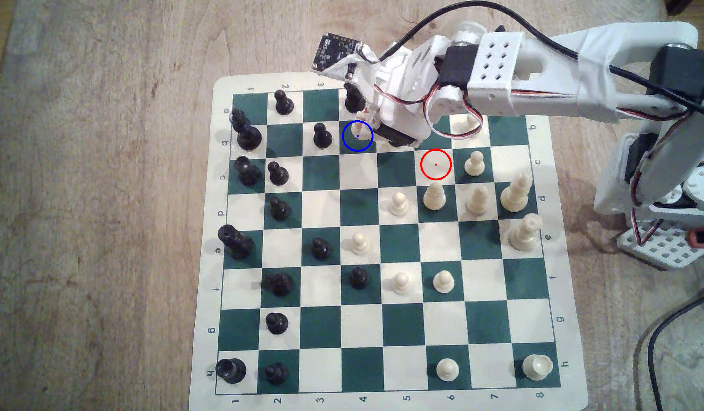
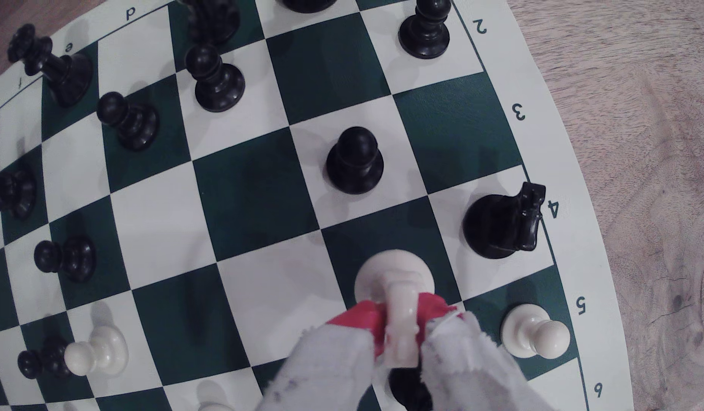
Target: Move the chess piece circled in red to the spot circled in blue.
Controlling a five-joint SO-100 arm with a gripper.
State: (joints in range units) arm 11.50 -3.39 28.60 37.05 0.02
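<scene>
The chess piece (image 1: 359, 129) (image 2: 395, 276), a cream knight with a round base, is pinched by its head between the red-tipped fingers of my gripper (image 1: 368, 120) (image 2: 399, 322), which is shut on it. Its base is over the spot (image 1: 350, 143) (image 2: 382, 237), the dark green square ringed in blue. Whether the base touches the board I cannot tell. The red-ringed white square (image 1: 436, 164) is bare, to the exterior view's right of the gripper.
A black knight (image 1: 354, 98) (image 2: 500, 221) stands one square beyond the spot, by the board's edge. A black pawn (image 1: 322, 136) (image 2: 354, 160) is on the neighbouring square at the exterior view's left. A cream pawn (image 2: 536, 330) sits close beside the gripper.
</scene>
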